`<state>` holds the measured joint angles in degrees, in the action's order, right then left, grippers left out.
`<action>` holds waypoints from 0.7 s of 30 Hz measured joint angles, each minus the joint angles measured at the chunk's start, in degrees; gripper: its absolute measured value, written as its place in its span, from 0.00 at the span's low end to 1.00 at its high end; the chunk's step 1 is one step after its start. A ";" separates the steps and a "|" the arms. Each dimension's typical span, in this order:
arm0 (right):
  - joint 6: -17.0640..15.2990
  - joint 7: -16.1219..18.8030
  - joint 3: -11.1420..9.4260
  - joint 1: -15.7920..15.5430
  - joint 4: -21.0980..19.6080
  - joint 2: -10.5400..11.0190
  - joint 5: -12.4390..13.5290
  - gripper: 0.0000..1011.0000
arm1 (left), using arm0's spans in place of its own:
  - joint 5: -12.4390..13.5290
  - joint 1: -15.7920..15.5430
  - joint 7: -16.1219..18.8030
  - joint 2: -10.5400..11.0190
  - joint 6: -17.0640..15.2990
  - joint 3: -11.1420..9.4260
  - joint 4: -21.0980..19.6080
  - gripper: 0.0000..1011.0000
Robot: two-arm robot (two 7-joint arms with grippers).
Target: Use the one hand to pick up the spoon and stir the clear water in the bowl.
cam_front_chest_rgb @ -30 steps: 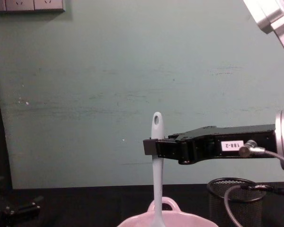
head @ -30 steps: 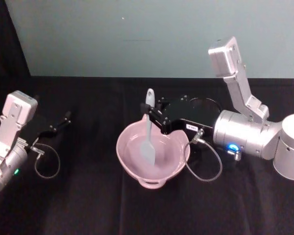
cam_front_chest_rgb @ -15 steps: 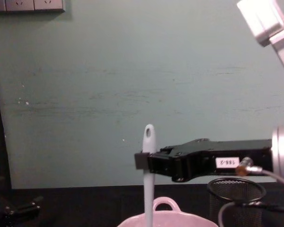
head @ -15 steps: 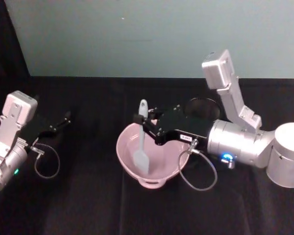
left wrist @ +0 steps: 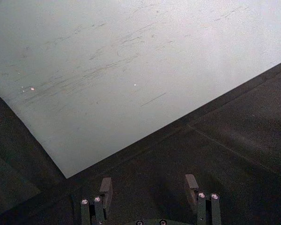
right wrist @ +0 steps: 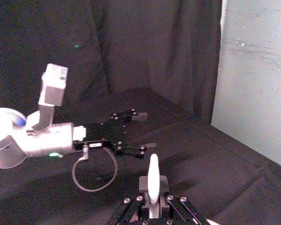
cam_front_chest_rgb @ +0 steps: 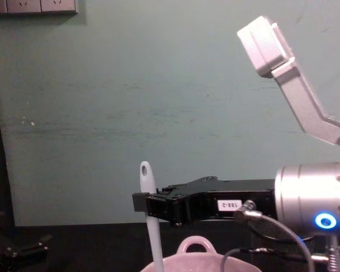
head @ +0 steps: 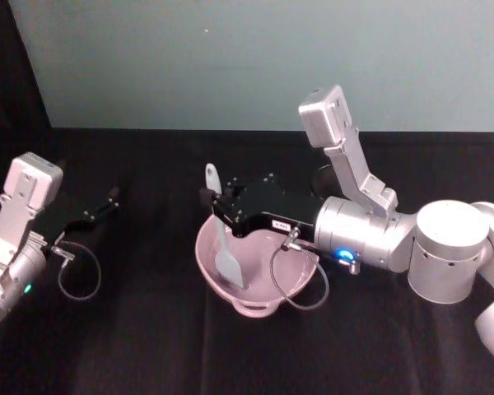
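The right claw point(head: 209, 198) is clamped shut on the upper handle of the spoon point(head: 223, 243), just below the hole at the handle's end. It hangs above the bowl point(head: 204, 262), over the far left part of the rim. In the chest view the right claw point(cam_front_chest_rgb: 140, 202) reaches level across from the bowl's right and grips the spoon point(cam_front_chest_rgb: 151, 218), which stands nearly upright with its lower end dropping in front of the far rim of the bowl point(cam_front_chest_rgb: 184, 263) and out of the picture. In the right wrist view the handle of the spoon point(right wrist: 153, 177) rises between the closed fingers point(right wrist: 161, 183). The flat blade point(head: 229, 267) sits down inside the bowl, toward its left wall. Behind the right claw, a thick silver arm with a blue ring light point(head: 341, 254) stretches away to the bowl's right, and a grey cable loop point(head: 300, 290) sags over the bowl's right rim. The bowl's small loop handle point(head: 255, 310) faces the robot. The bowl stands on the black table point(head: 148, 337). Well to the bowl's left, the left claw point(head: 112, 197) rests low over the table with its fingers point(left wrist: 106, 189) spread wide and nothing between them.
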<state>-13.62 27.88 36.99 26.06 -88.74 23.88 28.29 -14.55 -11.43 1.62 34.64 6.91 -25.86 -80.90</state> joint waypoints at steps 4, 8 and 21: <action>0.06 -0.82 -0.16 1.14 2.23 -1.45 -1.01 0.12 | 0.00 0.00 0.00 0.00 0.00 0.00 0.00 1.00; 0.22 -1.82 -0.76 1.86 3.92 -2.47 -2.14 0.12 | 0.00 0.00 0.00 0.00 0.00 0.00 0.00 1.00; 0.28 -3.96 -4.50 -0.06 2.98 -1.14 -4.48 0.12 | 0.00 0.00 0.00 0.00 0.00 0.00 0.00 1.00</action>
<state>-13.34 23.93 32.49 26.00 -85.76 22.74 23.81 -14.55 -11.43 1.62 34.64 6.91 -25.86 -80.90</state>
